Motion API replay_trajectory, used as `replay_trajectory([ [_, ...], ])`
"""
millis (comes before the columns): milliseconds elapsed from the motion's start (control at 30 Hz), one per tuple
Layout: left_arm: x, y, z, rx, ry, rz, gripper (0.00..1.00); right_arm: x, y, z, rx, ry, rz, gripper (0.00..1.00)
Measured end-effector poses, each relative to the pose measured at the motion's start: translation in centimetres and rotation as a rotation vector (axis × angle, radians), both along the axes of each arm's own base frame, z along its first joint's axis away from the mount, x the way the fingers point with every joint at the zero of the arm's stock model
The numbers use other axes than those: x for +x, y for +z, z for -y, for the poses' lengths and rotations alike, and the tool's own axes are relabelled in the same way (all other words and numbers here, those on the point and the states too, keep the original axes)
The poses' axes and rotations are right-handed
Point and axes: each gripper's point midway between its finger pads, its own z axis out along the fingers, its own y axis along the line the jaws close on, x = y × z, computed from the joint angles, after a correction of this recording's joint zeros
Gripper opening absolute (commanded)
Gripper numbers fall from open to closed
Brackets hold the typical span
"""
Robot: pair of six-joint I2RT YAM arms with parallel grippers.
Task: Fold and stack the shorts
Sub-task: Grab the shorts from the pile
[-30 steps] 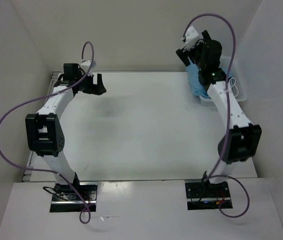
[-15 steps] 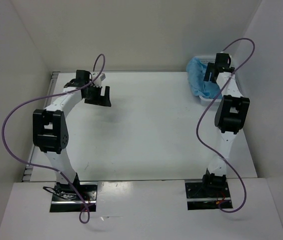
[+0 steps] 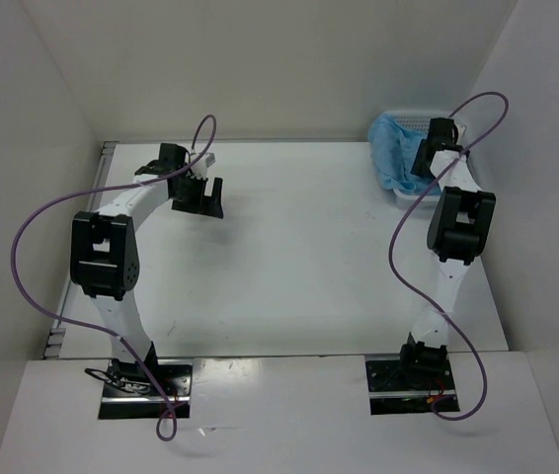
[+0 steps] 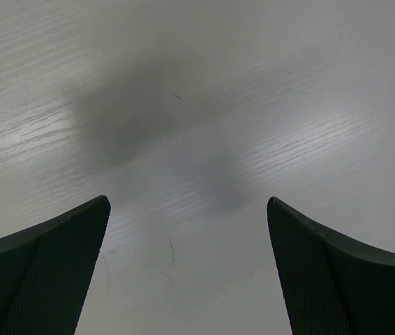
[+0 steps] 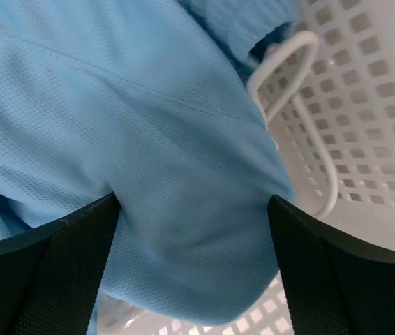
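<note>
Right wrist view: right gripper (image 5: 192, 209) spread wide over sky-blue fabric shorts (image 5: 148, 105) in white mesh basket (image 5: 365, 105), far-right corner; fetching step, closing on cloth seems next.

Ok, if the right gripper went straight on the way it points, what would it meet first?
Most likely the shorts: their blue fabric fills the gap ahead of the open right gripper, with the basket beside and beneath. Depth is unclear.
</note>
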Motion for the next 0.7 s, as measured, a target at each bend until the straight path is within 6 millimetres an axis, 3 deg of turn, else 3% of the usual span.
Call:
replay_trajectory([
  [67,0.0,-0.1,-0.1,0.004,0.002,-0.001,1.00,0.1,-0.5,0.0,0.012,0.011,-0.006,0.78],
  [100,0.0,-0.1,-0.1,0.006,0.003,-0.001,1.00,0.2,-0.7,-0.1,0.018,0.020,-0.009,0.60],
  [133,0.0,-0.1,-0.1,0.007,0.004,-0.001,1.00,0.2,-1.0,-0.3,0.024,0.031,-0.014,0.53],
  [167,0.0,-0.1,-0.2,0.009,0.006,-0.002,1.00,0.3,-1.3,-0.4,0.032,0.042,-0.017,0.37],
  [267,0.0,-0.1,-0.1,0.012,0.005,-0.002,1.00,0.4,-1.8,-0.7,0.040,0.067,-0.028,0.16],
  [300,-0.1,-0.1,-0.1,0.013,0.004,-0.003,1.00,0.4,-1.9,-0.8,0.042,0.076,-0.032,0.04],
  [400,-0.1,-0.2,0.0,0.013,0.003,-0.005,1.00,0.7,-1.6,-1.0,0.044,0.101,-0.030,0.00],
  [500,-0.1,-0.1,0.0,0.013,0.003,-0.004,1.00,2.0,0.7,-0.9,0.038,0.115,0.023,0.00],
  [600,0.1,0.2,0.0,0.012,0.003,0.002,1.00,4.3,5.3,-1.0,0.020,0.134,0.132,0.00],
  [700,1.2,1.6,0.1,0.009,0.003,0.043,1.00,5.8,11.9,-1.7,-0.015,0.156,0.273,0.00],
])
